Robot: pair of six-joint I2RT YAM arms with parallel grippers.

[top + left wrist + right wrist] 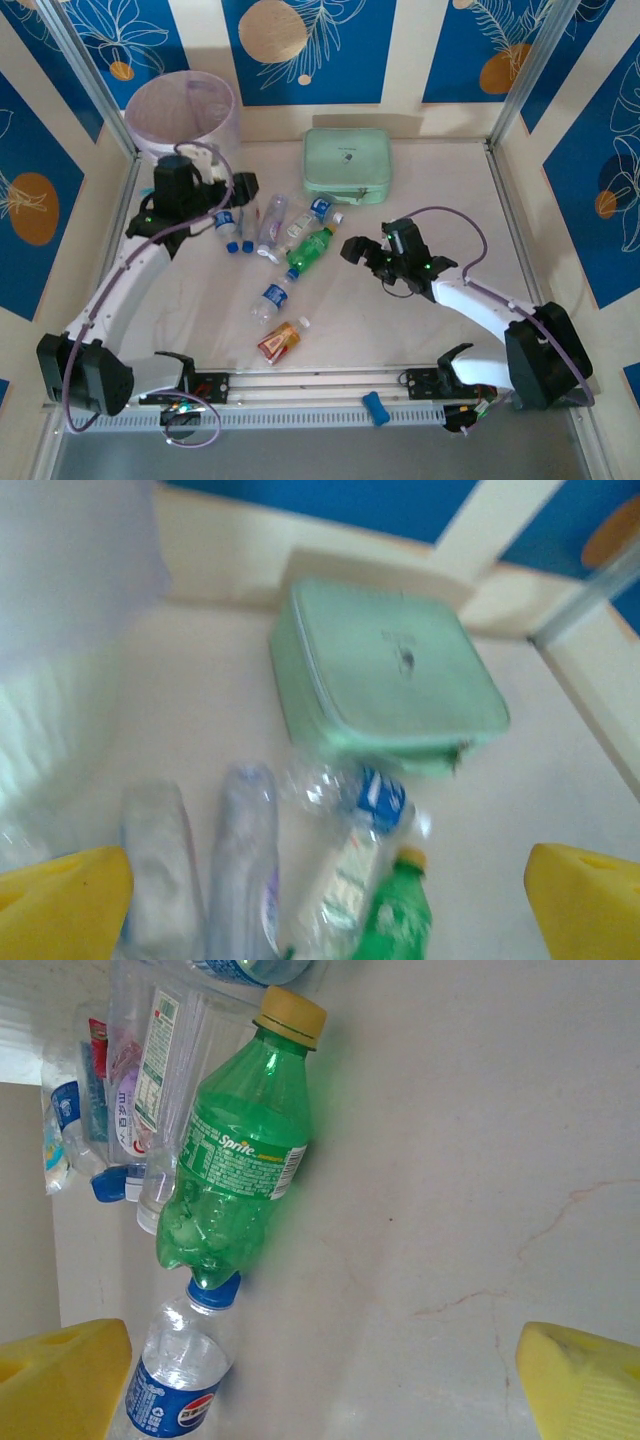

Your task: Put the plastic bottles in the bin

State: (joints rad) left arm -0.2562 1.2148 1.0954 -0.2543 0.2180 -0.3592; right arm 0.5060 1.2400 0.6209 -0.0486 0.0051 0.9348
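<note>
On the table [430,180], bottles [272,228]: lying on their sides in a loose cluster near the middle, its left end close to the bin.
green bottle [235,1175]: yellow cap, its base touching the blue cap of a clear bottle [175,1380].
bin [182,112]: upright in the far left corner.
left gripper [232,195]: fingers spread wide, holding nothing, over the cluster's left end, near the bin.
right gripper [358,252]: fingers spread wide, empty, just right of the green bottle.
green case [347,165]: flat on the table behind the cluster.
</note>
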